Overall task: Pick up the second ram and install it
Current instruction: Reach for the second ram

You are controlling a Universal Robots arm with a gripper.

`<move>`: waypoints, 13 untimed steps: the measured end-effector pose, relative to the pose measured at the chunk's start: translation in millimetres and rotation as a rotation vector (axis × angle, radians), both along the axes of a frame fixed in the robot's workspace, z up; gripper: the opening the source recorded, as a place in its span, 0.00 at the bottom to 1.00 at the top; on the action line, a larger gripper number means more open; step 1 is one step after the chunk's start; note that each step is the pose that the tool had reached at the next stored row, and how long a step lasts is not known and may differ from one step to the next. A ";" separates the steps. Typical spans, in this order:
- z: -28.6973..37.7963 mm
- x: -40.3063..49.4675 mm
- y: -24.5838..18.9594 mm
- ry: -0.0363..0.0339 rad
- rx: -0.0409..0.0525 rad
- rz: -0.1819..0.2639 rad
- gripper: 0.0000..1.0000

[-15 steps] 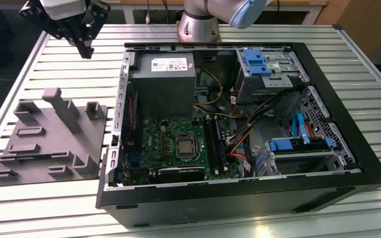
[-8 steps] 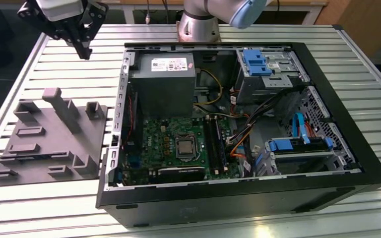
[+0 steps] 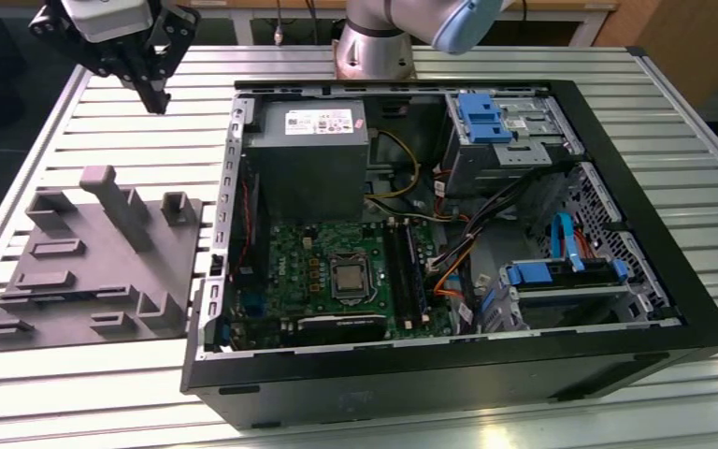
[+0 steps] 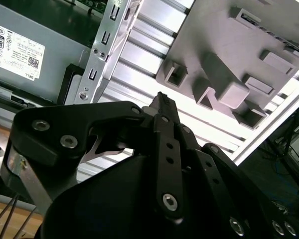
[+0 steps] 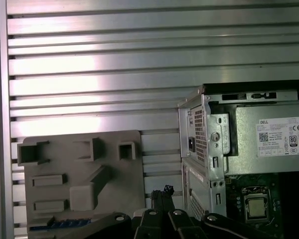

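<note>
Counter (image 3: 122, 131) — ribbed aluminium slats, smooth with a satin sheen; holder tray (image 3: 85, 271) — matt grey plastic. Computer case (image 3: 459, 374): matt black outer frame, bare perforated sheet metal within, blue plastic latches (image 3: 481, 117). Gripper (image 4: 162, 98): matt black links with bright steel screws (image 4: 170, 200).

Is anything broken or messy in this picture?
Nothing looks broken or spilled. The computer case lies open on the table, and its cables loop loosely inside, which seems normal. The grey holder tray sits flat beside it. The end effector hangs shut above the table.
</note>
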State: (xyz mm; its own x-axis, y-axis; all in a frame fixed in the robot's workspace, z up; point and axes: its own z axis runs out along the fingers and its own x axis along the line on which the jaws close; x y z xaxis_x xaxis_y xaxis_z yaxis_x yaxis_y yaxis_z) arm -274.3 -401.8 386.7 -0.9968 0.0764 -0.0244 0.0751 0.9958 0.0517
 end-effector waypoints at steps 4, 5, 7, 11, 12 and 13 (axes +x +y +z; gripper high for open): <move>-0.3 -1.1 -0.3 0.0000 0.0000 0.000 0.11; -0.4 -1.3 -0.4 0.0001 -0.0001 0.000 0.11; -0.5 -1.7 -0.5 0.0000 0.0000 0.000 0.11; -0.7 -2.5 -0.7 0.0000 -0.0001 0.000 0.11; -0.8 -2.7 -0.8 0.0000 -0.0001 0.000 0.11; -0.8 -3.0 -0.8 0.0000 -0.0001 0.000 0.11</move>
